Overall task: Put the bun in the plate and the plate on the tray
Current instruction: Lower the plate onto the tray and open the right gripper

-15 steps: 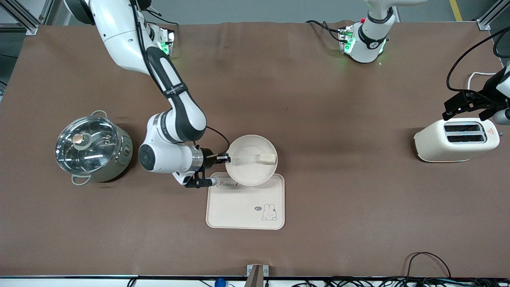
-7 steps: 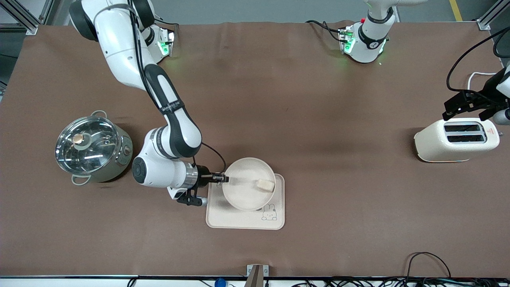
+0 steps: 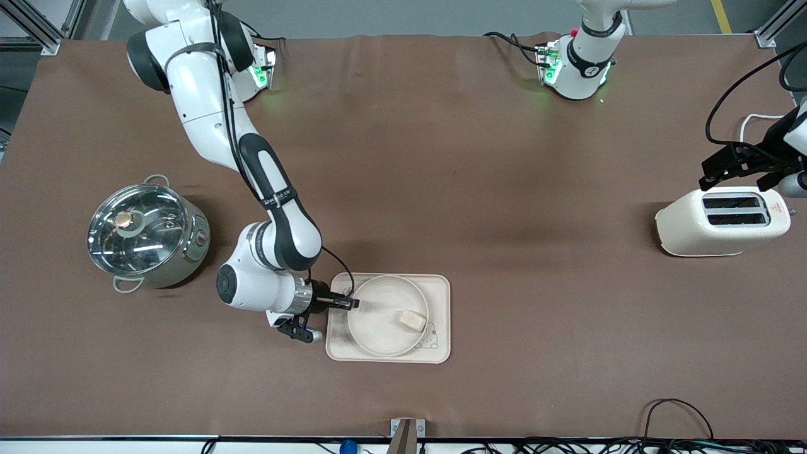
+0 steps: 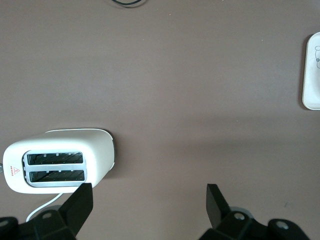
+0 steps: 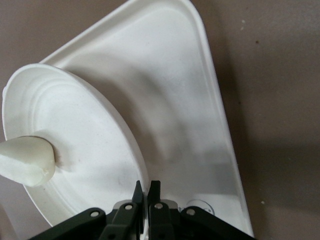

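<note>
Right gripper [image 3: 354,303] pinches the round cream-white plate [image 3: 378,325] rim over the cream rabbit-printed tray [image 3: 439,315]; tilted release could roll the pale oblong bun [image 3: 412,320] off. Left gripper [image 4: 150,200], fingers wide, waits above the white toaster [image 3: 722,221]

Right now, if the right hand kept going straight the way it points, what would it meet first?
The right hand points across the plate, whose rim it is shut on, above the tray. Straight on, it would probably meet the bun lying in the plate, though depth is unclear.
</note>
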Tool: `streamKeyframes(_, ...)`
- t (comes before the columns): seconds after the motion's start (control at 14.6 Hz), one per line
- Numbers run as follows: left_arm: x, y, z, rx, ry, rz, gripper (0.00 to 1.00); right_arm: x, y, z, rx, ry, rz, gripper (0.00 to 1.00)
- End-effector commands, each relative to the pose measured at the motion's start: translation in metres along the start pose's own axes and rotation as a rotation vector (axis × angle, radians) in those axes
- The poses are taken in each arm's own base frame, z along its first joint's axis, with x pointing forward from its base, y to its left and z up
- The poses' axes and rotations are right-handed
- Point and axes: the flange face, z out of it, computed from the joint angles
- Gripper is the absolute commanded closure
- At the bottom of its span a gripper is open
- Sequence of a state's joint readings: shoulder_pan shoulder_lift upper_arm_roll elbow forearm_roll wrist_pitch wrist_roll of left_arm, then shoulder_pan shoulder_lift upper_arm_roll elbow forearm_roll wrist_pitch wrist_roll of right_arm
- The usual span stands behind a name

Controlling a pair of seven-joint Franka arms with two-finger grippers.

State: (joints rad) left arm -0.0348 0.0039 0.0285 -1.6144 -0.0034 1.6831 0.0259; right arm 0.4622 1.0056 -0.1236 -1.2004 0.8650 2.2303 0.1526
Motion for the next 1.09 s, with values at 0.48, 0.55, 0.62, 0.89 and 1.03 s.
streamKeyframes(0.48,0.001,0.001,-0.005,-0.015,-0.004,0.017,0.0,0.008,-0.008,0.007,0.041,0.006,0.008,0.94)
streamKeyframes(0.55,0.001,0.001,-0.005,-0.015,-0.004,0.017,0.0,0.008,-0.008,0.007,0.04,0.005,0.008,0.89)
streamKeyframes(0.62,0.001,0.001,-0.005,-0.015,-0.004,0.017,0.0,0.008,-0.008,0.007,0.04,0.005,0.005,0.88)
streamKeyframes(0.89,0.001,0.001,-0.005,-0.015,-0.004,0.022,0.0,0.008,-0.008,0.002,0.03,0.006,-0.008,0.0)
streamKeyframes(1.03,0.001,0.001,-0.005,-0.015,-0.004,0.022,0.0,0.008,-0.024,-0.027,0.012,0.027,-0.045,0.0)
